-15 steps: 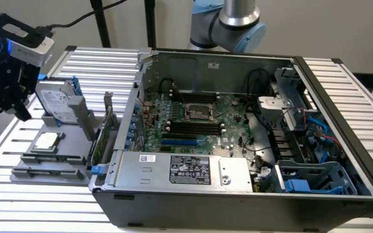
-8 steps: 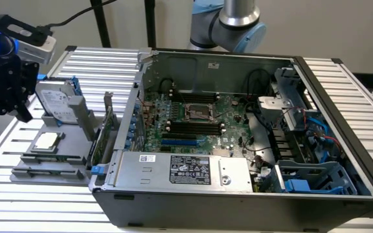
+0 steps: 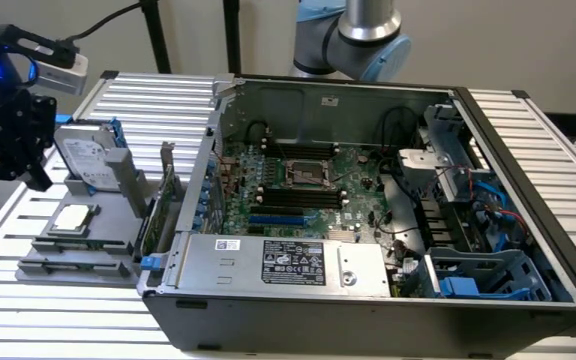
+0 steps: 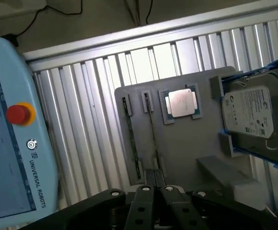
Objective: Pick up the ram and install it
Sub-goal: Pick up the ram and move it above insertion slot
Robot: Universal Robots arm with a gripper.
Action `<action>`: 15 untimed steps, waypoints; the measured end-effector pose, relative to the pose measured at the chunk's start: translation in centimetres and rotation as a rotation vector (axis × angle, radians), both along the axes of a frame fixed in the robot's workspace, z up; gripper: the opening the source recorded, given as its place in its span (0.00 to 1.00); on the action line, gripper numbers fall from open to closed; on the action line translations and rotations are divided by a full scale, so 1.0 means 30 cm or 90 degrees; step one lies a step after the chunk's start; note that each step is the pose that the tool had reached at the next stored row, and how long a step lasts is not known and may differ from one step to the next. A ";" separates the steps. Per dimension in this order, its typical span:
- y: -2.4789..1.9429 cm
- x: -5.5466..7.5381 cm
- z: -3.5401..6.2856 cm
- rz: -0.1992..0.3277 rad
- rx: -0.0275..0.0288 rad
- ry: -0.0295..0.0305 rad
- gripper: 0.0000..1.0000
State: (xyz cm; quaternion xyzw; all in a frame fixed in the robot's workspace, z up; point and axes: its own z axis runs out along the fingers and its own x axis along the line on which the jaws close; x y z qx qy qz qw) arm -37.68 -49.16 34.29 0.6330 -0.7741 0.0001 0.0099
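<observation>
open computer case (image 3: 368, 322) on slatted table (image 3: 543, 150); grey parts tray (image 4: 177, 148) just beside it on the exterior view's left, carrying a hard drive (image 4: 256, 115). gripper (image 4: 154, 189) hangs over the tray, fingers pressed together, holding nothing. processor (image 4: 181, 103) lies flat in its pocket; ram (image 4: 133, 139) stands on edge in a tray slot, near the fingertips.
</observation>
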 end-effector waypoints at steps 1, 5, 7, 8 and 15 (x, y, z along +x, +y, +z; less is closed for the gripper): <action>0.000 0.000 -0.002 0.012 0.0000 0.0000 0.11; 0.000 0.000 -0.008 0.058 0.0000 0.0000 0.11; 0.000 0.000 -0.011 0.081 0.0000 0.0000 0.11; 0.000 0.000 -0.012 0.092 0.0000 0.0001 0.11; -0.012 -0.015 -0.014 0.129 0.0001 0.0000 0.11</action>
